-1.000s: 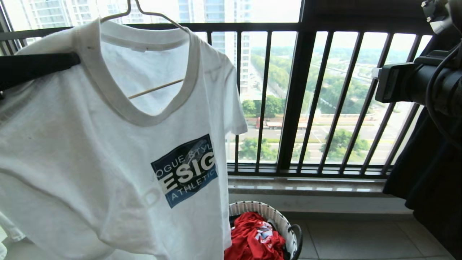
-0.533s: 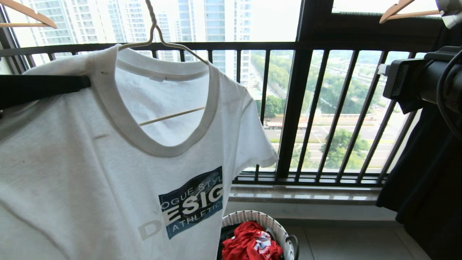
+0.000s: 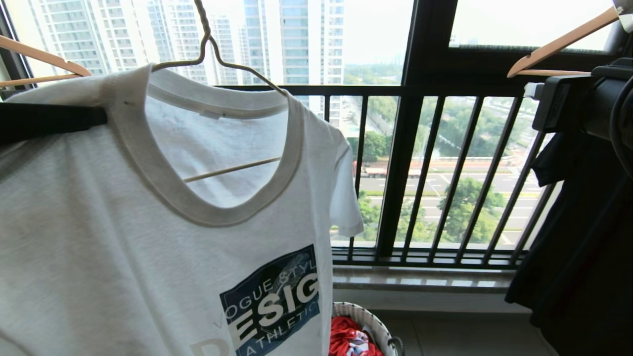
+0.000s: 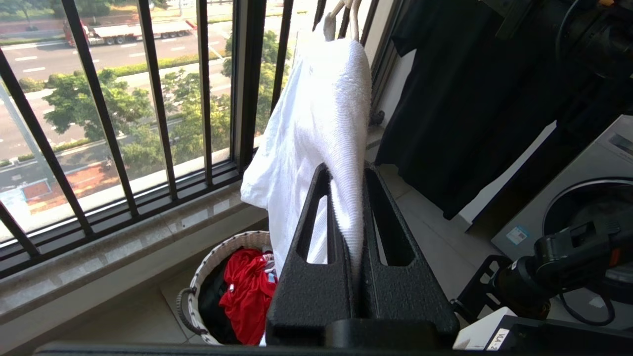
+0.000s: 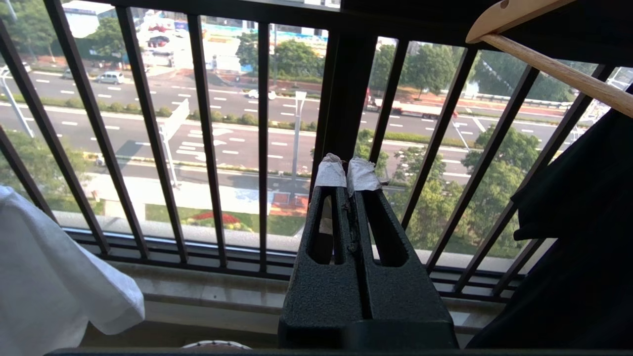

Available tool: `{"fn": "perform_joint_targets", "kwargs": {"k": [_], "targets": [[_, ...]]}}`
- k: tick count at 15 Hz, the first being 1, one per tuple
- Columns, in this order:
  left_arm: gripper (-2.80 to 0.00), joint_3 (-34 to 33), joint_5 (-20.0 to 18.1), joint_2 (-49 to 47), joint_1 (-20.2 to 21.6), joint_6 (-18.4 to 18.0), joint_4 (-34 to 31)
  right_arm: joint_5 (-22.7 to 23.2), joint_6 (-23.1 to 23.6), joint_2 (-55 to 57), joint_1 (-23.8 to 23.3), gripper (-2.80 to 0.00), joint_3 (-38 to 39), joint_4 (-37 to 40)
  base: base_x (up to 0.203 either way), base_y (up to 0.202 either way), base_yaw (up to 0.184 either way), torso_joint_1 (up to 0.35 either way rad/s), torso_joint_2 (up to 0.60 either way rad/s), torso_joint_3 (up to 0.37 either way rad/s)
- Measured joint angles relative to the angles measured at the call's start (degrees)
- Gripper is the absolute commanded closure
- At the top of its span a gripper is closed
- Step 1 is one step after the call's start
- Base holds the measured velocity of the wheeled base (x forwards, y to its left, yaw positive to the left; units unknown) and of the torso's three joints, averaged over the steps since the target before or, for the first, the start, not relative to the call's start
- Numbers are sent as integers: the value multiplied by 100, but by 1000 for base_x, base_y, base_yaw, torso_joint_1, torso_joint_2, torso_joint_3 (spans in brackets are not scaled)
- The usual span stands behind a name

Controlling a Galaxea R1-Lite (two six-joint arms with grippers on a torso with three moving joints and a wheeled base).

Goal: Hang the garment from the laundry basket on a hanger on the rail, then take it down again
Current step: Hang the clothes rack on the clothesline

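Little weight to expect from the garment (image 3: pixel 123 237): thin white knit, soft and limp, prone to sag and fold wherever unsupported. Hangs threaded on the hanger (image 3: pixel 232 169), collar around the wire neck, shoulders spread over the sloping arms, chest logo facing the head camera, well above the laundry basket (image 3: pixel 368 319) and in front of the black railing (image 3: pixel 410 173). Slides easily on smooth wire, probably, so best carried level and without jerks.

Pinched at one shoulder by the left gripper (image 4: pixel 346 170), fingers clamped tight on a ridge of fabric; cannot tell whether the wire arm beneath is caught in the same pinch. Safest to take hold where cloth lies over wire, judging by the drape: gripping fabric alone would let the hanger swing or slip out of the neck opening. Bends readily too, most likely, being thin wire, so no hard pulling at the hook.

Further out, right gripper (image 5: pixel 346 173) closed on nothing, taped tips together, pointed at the railing beside a dark hanging cloth (image 3: pixel 583 237). Nearby, two wooden hangers (image 3: pixel 559 44) up high, a red garment (image 3: pixel 351 341) left in the basket. No sight of the rail itself, so hook-up apparently not yet done.
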State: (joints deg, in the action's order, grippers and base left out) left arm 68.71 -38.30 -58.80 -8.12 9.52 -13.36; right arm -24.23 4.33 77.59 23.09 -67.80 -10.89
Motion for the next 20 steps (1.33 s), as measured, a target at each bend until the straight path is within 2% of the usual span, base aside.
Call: {"fn": "perform_joint_targets", "kwargs": {"k": [3,7,12,20], "targets": [[0,191,-24,62,-31,-110,-482,16,9,-1,19,0,30,-5,0,0,0,229,-531,-305],[0,205,-455,79,-149,-106,-524,20,11,-17,114,0,83,-2,0,0,0,253,-561,-317],[0,105,-487,76,-243,-123,-507,19,76,-64,177,0,127,-20,0,0,0,258,-569,-312],[0,85,-530,73,-295,-123,-513,22,244,-191,185,0,233,-11,0,0,0,170,-362,-194]]}}
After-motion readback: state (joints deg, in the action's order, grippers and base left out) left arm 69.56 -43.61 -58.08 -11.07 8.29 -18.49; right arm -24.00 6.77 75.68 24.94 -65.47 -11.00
